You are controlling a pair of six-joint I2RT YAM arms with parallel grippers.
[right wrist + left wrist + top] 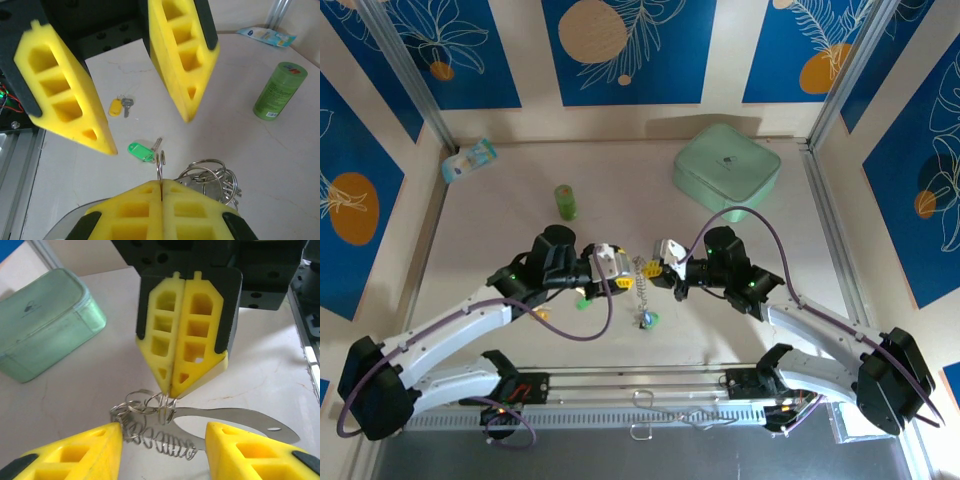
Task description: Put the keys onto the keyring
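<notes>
Top external view: the left hand (618,272) and right hand (658,268) meet tip to tip over the tabletop (490,230). The keyring (641,266) is between them, and its wire coil (644,295) trails toward the arm bases. A green key (582,302) lies left of the keyring, beyond the left hand. A green bottle (565,201) stands further off, up and left of the keyring

Left wrist view: the left hand (164,430) is spread, one finger on either side of the wire coil (170,445) that hangs from the keyring. Just above, the right hand (170,390) is pressed together, pinching the keyring (163,405) loop at its tips. A flat metal tag (240,422) reaches right from the keyring

Right wrist view: the right hand (161,186) pinches the upright keyring (160,162) wire, with a bunch of small rings (210,180) just right of it. Past the keyring the left hand (147,132) gapes wide. On the tabletop there lie the green key (140,150), nearer the keyring, and a yellow key (116,106) beyond it
</notes>
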